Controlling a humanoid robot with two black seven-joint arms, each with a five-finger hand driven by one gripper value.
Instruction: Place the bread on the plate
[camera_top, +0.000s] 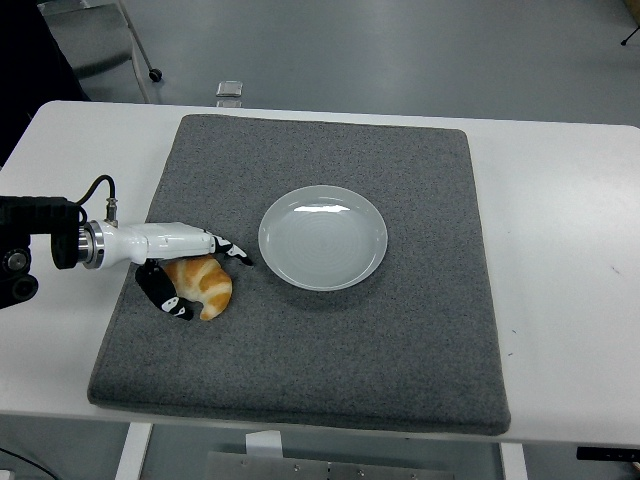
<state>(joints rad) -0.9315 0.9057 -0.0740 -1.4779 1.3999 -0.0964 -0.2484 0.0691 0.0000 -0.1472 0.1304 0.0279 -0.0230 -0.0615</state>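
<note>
The left arm (40, 248) is being extended in from the left edge of the table (560, 250), low over the near left part of the grey mat (400, 360). The left hand (185, 262) is being held at the bread (205, 285), with one set of fingers (228, 248) laid across the bread's far side and a lower finger (165, 297) being pressed against its near left side. The fingers are being closed around the bread from both sides, and contact is being made on both, though whether a firm clamp has been achieved cannot be told. The bread, a golden croissant, is being observed resting on the mat, near the mat's left edge. It is lying to the left of the plate (323, 237) and a little nearer the front of the table, apart from the plate's rim. The plate, pale and round, is being observed flat on the mat near the mat's centre, with nothing on it. The mat is being seen spread over most of the white table. At the top edge, beyond the table, a small grey object (229, 90) is being noted on the floor.
</note>
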